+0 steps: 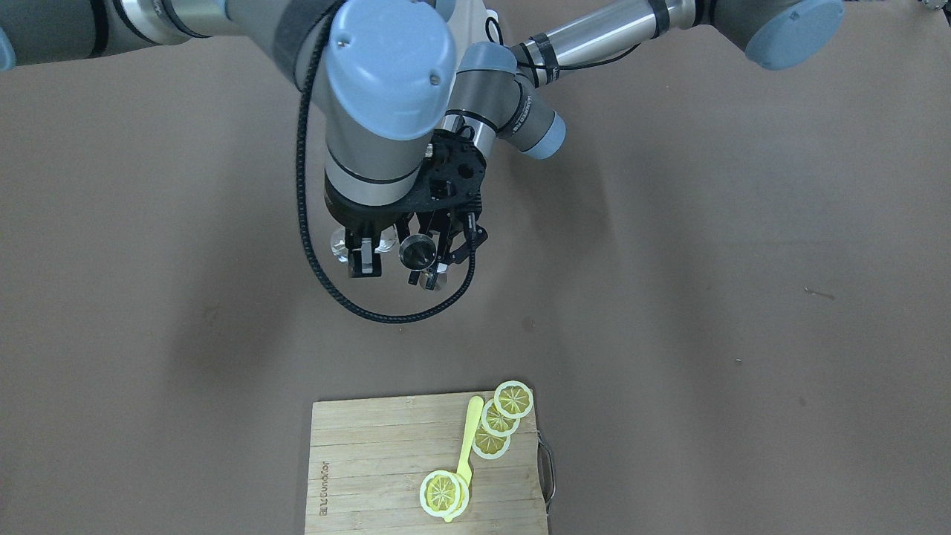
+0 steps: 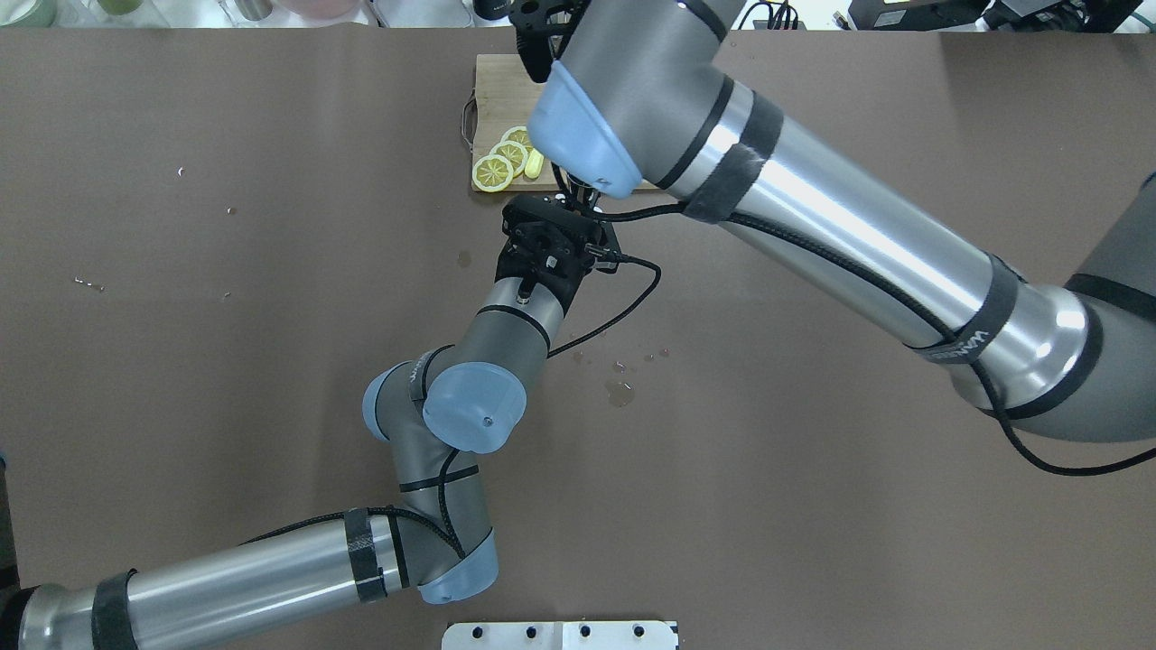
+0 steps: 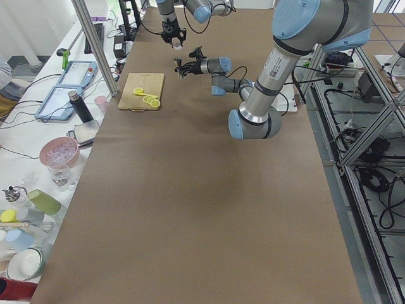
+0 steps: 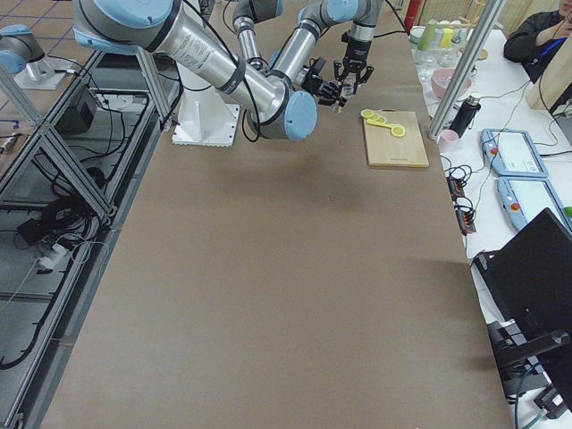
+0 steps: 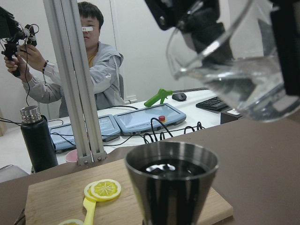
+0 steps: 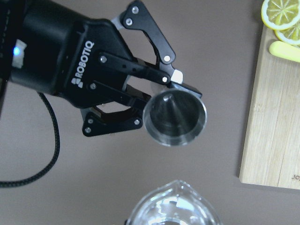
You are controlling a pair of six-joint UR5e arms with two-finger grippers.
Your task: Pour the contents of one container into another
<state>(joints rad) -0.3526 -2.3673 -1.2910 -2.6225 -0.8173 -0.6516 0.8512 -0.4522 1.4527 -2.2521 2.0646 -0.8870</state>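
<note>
We judge the pour partway: right gripper [image 1: 364, 254] clamps the tilted glass [image 5: 241, 79] just above the jigger [image 6: 174, 117], held aloft in left gripper's [image 6: 161, 101] grasp, liquid in both, emptying remains.

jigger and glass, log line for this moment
left gripper shut on jigger | right gripper shut on glass | glass tilted, lip above jigger
</note>
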